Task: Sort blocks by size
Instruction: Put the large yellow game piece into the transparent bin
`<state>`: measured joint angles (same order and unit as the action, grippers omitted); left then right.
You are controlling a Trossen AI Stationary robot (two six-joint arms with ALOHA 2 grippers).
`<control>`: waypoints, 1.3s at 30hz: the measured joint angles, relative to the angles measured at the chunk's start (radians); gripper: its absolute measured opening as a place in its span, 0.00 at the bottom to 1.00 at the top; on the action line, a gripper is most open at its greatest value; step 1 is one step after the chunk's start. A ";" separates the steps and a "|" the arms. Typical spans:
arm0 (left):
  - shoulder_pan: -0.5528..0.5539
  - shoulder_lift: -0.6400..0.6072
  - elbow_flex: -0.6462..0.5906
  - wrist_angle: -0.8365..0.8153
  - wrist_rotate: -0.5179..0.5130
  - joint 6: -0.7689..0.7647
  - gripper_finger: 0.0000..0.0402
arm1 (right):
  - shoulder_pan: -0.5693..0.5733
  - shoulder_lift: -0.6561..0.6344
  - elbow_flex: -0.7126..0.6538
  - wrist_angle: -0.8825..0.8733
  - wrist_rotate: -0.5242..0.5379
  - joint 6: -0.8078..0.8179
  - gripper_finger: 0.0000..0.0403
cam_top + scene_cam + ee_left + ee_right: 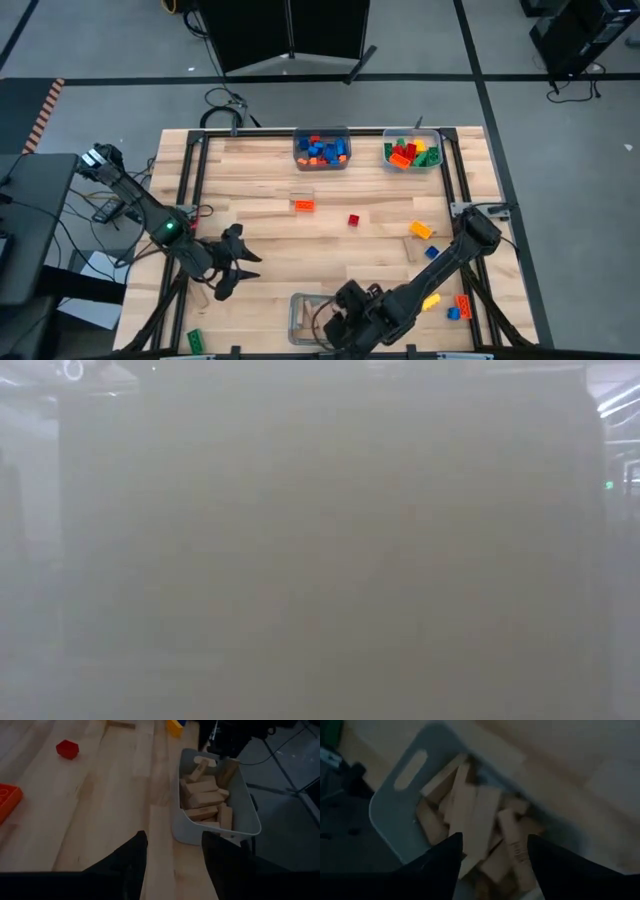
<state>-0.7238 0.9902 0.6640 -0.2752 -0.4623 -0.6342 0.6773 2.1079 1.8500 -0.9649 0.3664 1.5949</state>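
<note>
A clear bin (302,318) at the table's near edge holds several tan wooden blocks (202,800), also in the right wrist view (470,820). My right gripper (492,852) hangs open right over this bin, its fingers apart above the blocks; it also shows in the high view (345,315). My left gripper (172,850) is open and empty, high over bare table left of the bin (240,265). Loose studded bricks lie on the table: orange (304,205), red (353,220), yellow (422,230), green (196,340). The low view is fogged and shows nothing.
Two clear bins stand at the far edge, one with blue and orange bricks (321,150), one with red, green and yellow bricks (411,152). More loose bricks lie at the near right (455,305). A metal frame (190,200) borders the table.
</note>
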 joint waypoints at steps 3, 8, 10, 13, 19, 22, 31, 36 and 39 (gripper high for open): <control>0.004 0.004 0.000 0.003 0.000 0.000 0.49 | 0.003 -0.047 0.000 -0.079 0.062 0.000 0.57; 0.004 0.005 0.000 0.025 -0.017 0.002 0.49 | 0.023 -0.126 0.000 -0.251 0.130 0.029 0.53; 0.004 0.005 0.000 0.035 -0.031 0.002 0.49 | 0.034 -0.153 0.000 -0.338 0.130 0.075 0.51; 0.004 0.005 0.000 0.059 -0.058 0.002 0.49 | 0.061 -0.185 0.000 -0.471 0.129 0.162 0.48; 0.008 0.005 0.000 0.109 -0.114 0.002 0.49 | 0.144 -0.226 -0.017 -0.595 0.040 0.299 0.47; 0.024 0.005 0.000 0.135 -0.118 0.002 0.49 | 0.191 -0.276 -0.089 -0.593 -0.004 0.415 0.47; 0.074 0.005 0.000 0.153 -0.125 0.002 0.49 | 0.250 -0.358 -0.338 -0.396 -0.106 0.660 0.47; 0.083 0.005 0.000 0.153 -0.125 0.002 0.49 | 0.253 -0.358 -0.360 -0.386 -0.252 0.391 0.47; 0.083 0.005 0.000 0.152 -0.125 0.002 0.49 | 0.253 -0.358 -0.360 -0.389 -0.336 0.158 0.48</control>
<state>-0.6407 0.9955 0.6640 -0.1230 -0.5869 -0.6323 0.9308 1.7500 1.4895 -1.3540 0.0307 1.7525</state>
